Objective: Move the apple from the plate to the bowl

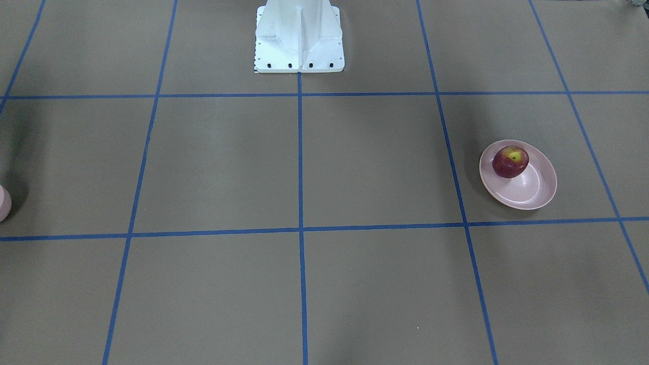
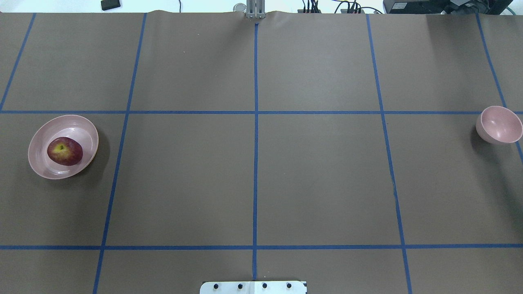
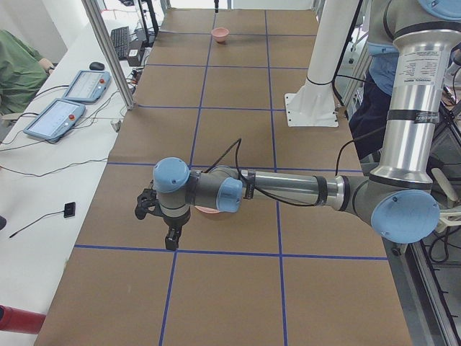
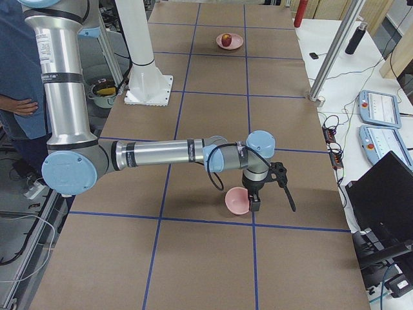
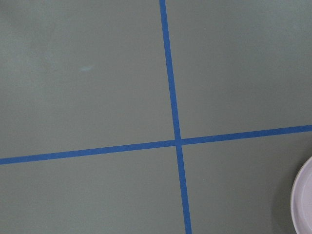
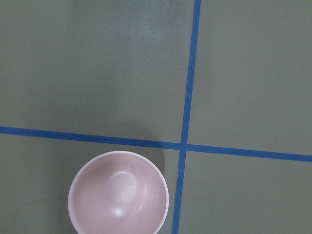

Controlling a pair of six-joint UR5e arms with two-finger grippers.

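Observation:
The dark red apple (image 1: 510, 161) lies in the wide pink plate (image 1: 537, 197) on the robot's left side of the table; both also show in the overhead view, apple (image 2: 64, 151) and plate (image 2: 77, 122). The small deep pink bowl (image 2: 499, 124) stands empty at the far right edge. My left gripper (image 3: 155, 227) hangs above the table beside the plate (image 3: 209, 213); I cannot tell if it is open. My right gripper (image 4: 271, 205) hangs just beside the bowl (image 4: 237, 201); I cannot tell if it is open. The right wrist view looks down into the bowl (image 6: 118, 200).
The white robot pedestal (image 1: 299, 40) stands at the table's middle back edge. Blue tape lines grid the brown table. An aluminium post (image 3: 108, 50) and control tablets (image 3: 54, 119) flank the table. A person (image 4: 19, 97) stands behind the robot.

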